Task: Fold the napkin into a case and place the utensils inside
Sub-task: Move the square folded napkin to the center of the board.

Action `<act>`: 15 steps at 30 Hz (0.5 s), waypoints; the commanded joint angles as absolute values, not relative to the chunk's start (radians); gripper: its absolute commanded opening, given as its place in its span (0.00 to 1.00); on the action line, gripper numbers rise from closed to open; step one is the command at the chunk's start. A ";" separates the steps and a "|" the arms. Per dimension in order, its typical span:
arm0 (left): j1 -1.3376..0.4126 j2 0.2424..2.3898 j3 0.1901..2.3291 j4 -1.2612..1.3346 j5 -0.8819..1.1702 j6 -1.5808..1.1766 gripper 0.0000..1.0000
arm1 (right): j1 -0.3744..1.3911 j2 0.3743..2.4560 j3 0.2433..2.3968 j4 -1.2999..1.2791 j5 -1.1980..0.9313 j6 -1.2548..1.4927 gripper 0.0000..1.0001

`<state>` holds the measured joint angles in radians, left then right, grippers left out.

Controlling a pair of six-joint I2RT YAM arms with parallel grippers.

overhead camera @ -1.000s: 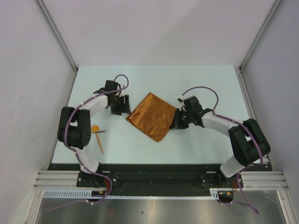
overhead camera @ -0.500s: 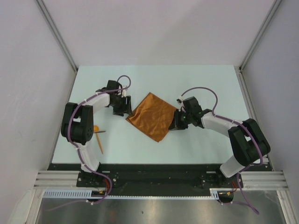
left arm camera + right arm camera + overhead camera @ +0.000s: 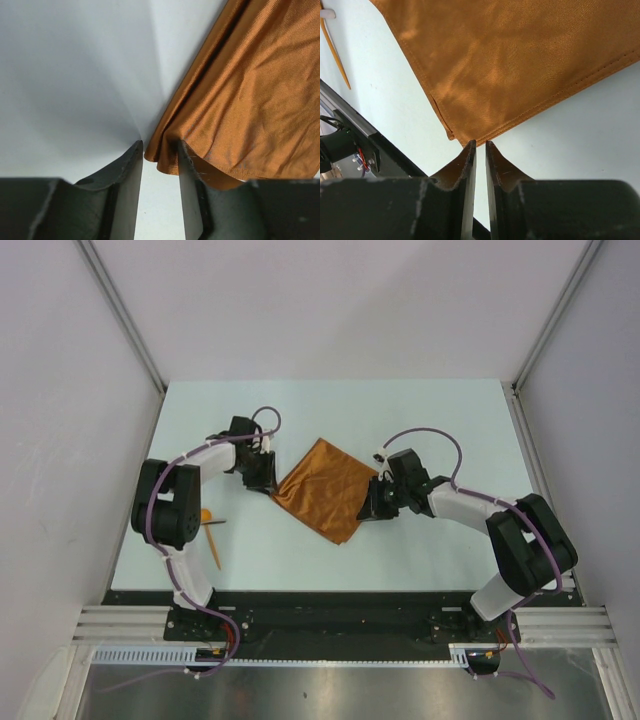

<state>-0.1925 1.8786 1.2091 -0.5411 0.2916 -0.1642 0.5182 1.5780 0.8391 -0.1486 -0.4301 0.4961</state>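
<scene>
The pale surface [image 3: 440,420] is seen from above with the napkin [image 3: 323,490] spread near its middle, turned like a diamond between the two arms, and no narrow pouch has been made of it yet, so the folding step is judged to be the one in hand. Neighbouring corners are being addressed at once. At the left corner, the left fingers [image 3: 127,175] are held apart, and a rumpled, slightly raised bit of the cloth's edge is seen sitting in the gap between them, close to both inner faces but not clearly squeezed. At the front corner, the right fingers [image 3: 465,170] are drawn almost together with only a thin slit left; the hemmed corner lies right at their tips, and nothing is seen caught in the slit. Off to the left, well apart from the cloth and beside the left arm, the spoon [image 3: 204,515] and the slim stick [image 3: 213,546] are left lying on the surface, untouched. For the next move, a firm pinch on the left corner would probably be called for, and a surer hold on the front one, before either corner is lifted and carried across to lay the first fold; the thin, slippery-looking cloth could easily be dragged rather than raised.
</scene>
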 commanded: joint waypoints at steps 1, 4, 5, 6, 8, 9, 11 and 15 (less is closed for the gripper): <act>-0.198 1.885 1.192 -0.520 0.321 -0.155 0.33 | 0.529 1.585 0.834 -0.110 -0.448 0.497 0.17; -0.198 1.904 1.197 -0.509 0.342 -0.156 0.25 | 0.535 1.586 0.830 -0.106 -0.443 0.499 0.17; -0.198 1.907 1.197 -0.505 0.348 -0.160 0.22 | 0.535 1.586 0.825 -0.104 -0.442 0.500 0.17; -0.198 1.908 1.193 -0.502 0.344 -0.163 0.18 | 0.537 1.583 0.824 -0.103 -0.442 0.502 0.17; -0.198 1.907 1.190 -0.503 0.342 -0.172 0.07 | 0.540 1.585 0.822 -0.101 -0.439 0.502 0.17; -0.198 1.904 1.189 -0.505 0.347 -0.178 0.04 | 0.538 1.585 0.824 -0.109 -0.437 0.502 0.17; -0.201 1.885 1.154 -0.497 0.353 -0.228 0.00 | 0.540 1.580 0.828 -0.129 -0.417 0.497 0.17; -0.244 1.772 0.987 -0.422 0.350 -0.405 0.00 | 0.538 1.559 0.851 -0.172 -0.374 0.489 0.17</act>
